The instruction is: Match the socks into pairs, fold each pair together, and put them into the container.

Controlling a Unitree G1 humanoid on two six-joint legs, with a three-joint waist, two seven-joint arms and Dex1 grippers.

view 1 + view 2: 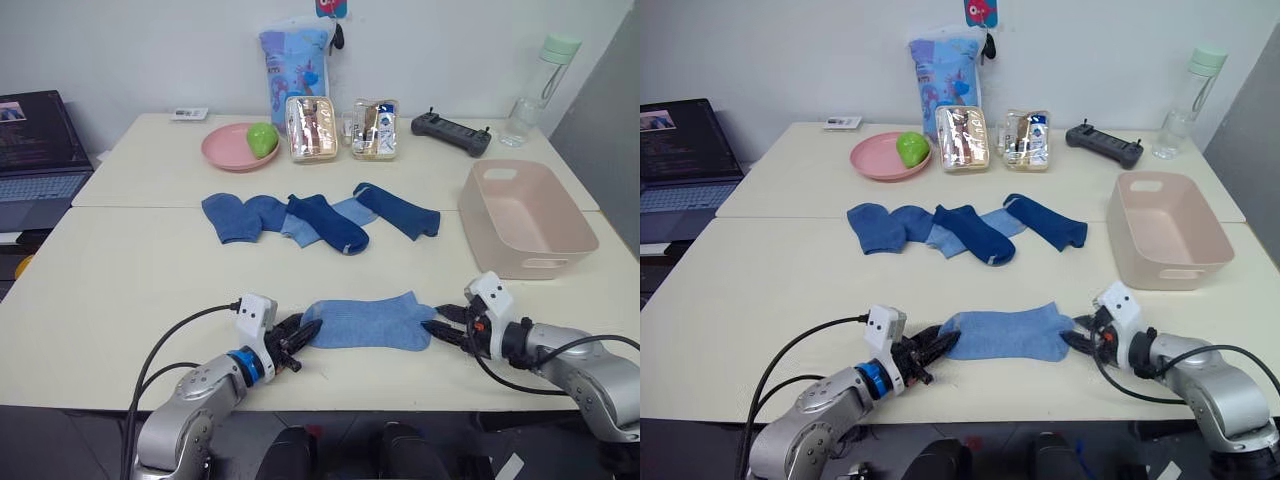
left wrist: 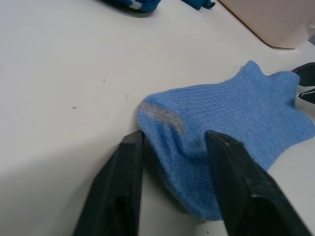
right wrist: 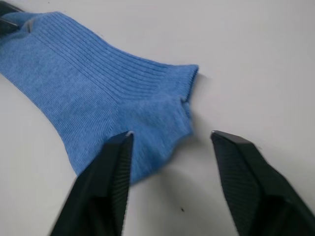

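Hands (image 1: pixel 300 338) (image 1: pixel 440 327) open at opposite ends of light-blue sock (image 1: pixel 368 322); table (image 1: pixel 120 290) bare around.

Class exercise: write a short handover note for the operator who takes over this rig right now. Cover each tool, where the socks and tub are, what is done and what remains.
Left tool: open, fingers either side of the toe end of the light blue sock.
Right tool: open, at that sock's cuff end, not gripping.
The light blue sock lies flat at the table's near edge. Other socks lie in an overlapping row mid-table.
Container: on the robot's right, nothing inside.
Done: no pair folded or stowed.
Left: match, fold and stow all pairs.
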